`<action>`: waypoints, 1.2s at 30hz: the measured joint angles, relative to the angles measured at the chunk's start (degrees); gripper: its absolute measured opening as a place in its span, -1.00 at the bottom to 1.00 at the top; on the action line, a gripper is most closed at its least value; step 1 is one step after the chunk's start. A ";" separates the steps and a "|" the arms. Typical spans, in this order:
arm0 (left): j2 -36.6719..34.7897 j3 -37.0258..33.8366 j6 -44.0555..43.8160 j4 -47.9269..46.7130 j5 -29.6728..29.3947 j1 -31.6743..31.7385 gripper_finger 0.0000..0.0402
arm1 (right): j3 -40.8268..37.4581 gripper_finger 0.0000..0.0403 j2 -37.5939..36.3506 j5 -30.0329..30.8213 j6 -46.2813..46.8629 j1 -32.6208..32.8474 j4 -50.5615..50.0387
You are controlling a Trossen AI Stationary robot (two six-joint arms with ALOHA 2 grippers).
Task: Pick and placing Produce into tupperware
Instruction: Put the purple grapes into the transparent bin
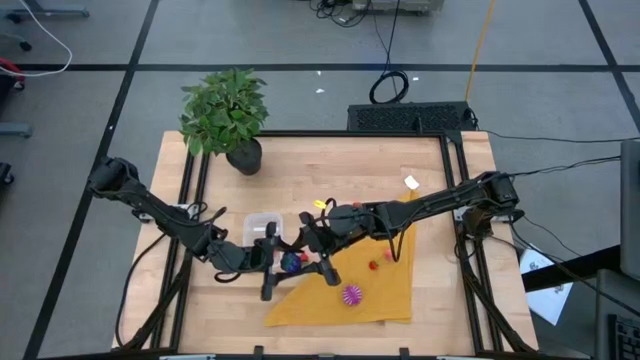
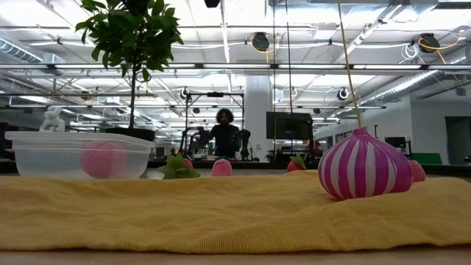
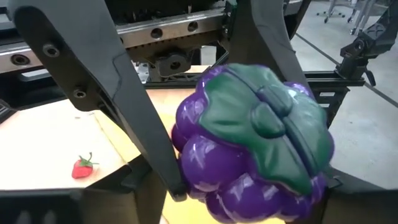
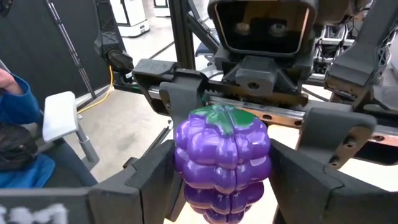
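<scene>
1. High view: both arms meet near the middle of the wooden surface [image 1: 430,170], just beside the clear tupperware [image 1: 262,225]. The left claw [image 1: 272,262] and right claw [image 1: 318,250] face each other over the edge of the yellow cloth [image 1: 385,290].
2. Between them sits a purple grape bunch [image 1: 291,262] with a green leafy cap.
3. Right wrist view: the grape bunch [image 4: 221,163] hangs between the right claw's own dark fingers [image 4: 311,180], which are part-way open and press its sides. The left claw's fingers stand close beyond it.
4. Left wrist view: the grapes [image 3: 252,144] fill the gap of the left claw, whose finger [image 3: 134,118] lies against the fruit. Whether it truly grips cannot be told.
5. A small strawberry [image 3: 82,167] lies on the surface beyond.
6. Low view: the tupperware [image 2: 77,156] holds a pink piece [image 2: 103,159]. A pink-and-white striped onion-shaped toy [image 2: 364,166] rests on the cloth.
7. A potted plant [image 1: 226,112] stands at the far left corner.
</scene>
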 joint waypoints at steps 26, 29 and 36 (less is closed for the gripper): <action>0.00 0.00 5.13 2.79 1.26 -1.67 0.05 | 0.04 0.11 0.02 -0.21 0.36 0.04 -0.29; 0.00 0.00 6.04 3.88 1.74 -1.73 0.10 | 0.04 0.11 0.04 -0.22 0.07 0.04 0.53; 0.00 0.00 7.80 5.12 3.03 -1.70 0.15 | 0.04 0.11 0.04 -0.27 -1.10 0.07 1.11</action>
